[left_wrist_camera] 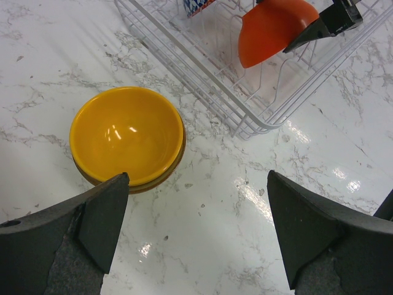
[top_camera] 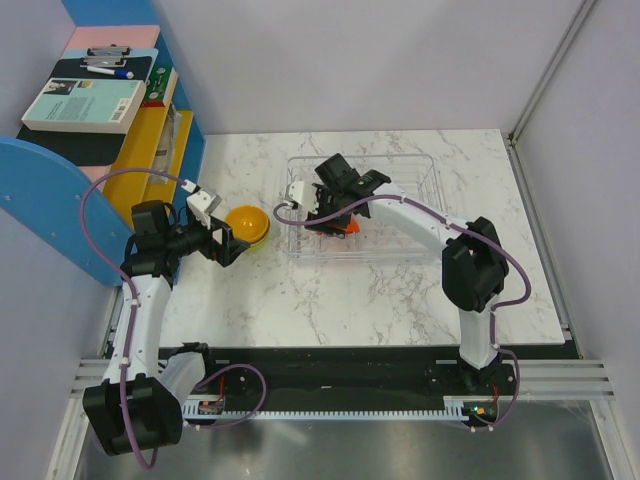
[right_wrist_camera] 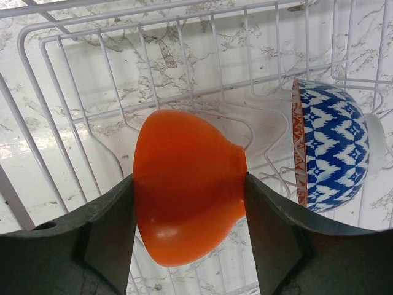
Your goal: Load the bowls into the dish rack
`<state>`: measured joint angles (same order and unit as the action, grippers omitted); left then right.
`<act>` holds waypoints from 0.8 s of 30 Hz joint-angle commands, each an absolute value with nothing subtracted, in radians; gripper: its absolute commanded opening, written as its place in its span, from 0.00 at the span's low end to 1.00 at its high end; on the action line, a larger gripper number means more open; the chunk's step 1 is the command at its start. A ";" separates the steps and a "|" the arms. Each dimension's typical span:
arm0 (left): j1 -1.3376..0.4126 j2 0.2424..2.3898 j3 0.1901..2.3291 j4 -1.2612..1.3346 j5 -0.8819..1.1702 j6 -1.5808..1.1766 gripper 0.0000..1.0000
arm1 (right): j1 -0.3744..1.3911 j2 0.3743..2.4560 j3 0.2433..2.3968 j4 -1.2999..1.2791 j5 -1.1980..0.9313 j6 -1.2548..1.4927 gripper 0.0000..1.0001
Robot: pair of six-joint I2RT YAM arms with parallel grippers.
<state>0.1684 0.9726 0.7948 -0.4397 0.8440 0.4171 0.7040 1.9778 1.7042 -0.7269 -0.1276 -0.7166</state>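
- Right gripper (right_wrist_camera: pixel 189 206) pinches red bowl (right_wrist_camera: pixel 184 160) over rack (left_wrist_camera: pixel 245 126), blue bowl (right_wrist_camera: pixel 334 147) just beside.
- Left gripper (left_wrist_camera: pixel 196 227) spread wide above yellow bowl (left_wrist_camera: pixel 126 132), apart from rack corner.

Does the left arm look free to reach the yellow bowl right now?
Probably yes. The left gripper stands open beside the yellow bowl, with only bare marble between them; the right gripper is over the dish rack, shut on the red-orange bowl.

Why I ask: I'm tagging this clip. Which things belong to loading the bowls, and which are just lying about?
Job: orange bowl in the shut right gripper, patterned bowl, yellow bowl, rack, open left gripper.
Lying about: book, clipboard, pen, blue shelf.
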 commanded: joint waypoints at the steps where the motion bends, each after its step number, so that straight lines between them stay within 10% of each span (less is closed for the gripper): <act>1: 0.175 0.962 0.792 -0.425 0.873 0.449 1.00 | 0.677 2.034 1.684 -0.788 -0.115 -0.687 0.50; 14: 0.175 0.962 0.793 -0.425 0.876 0.448 1.00 | 0.678 1.908 1.724 -0.749 -0.006 -0.693 0.92; 24: 0.175 0.999 0.802 -0.420 0.822 0.437 1.00 | 0.684 1.836 1.746 -0.756 -0.034 -0.684 0.97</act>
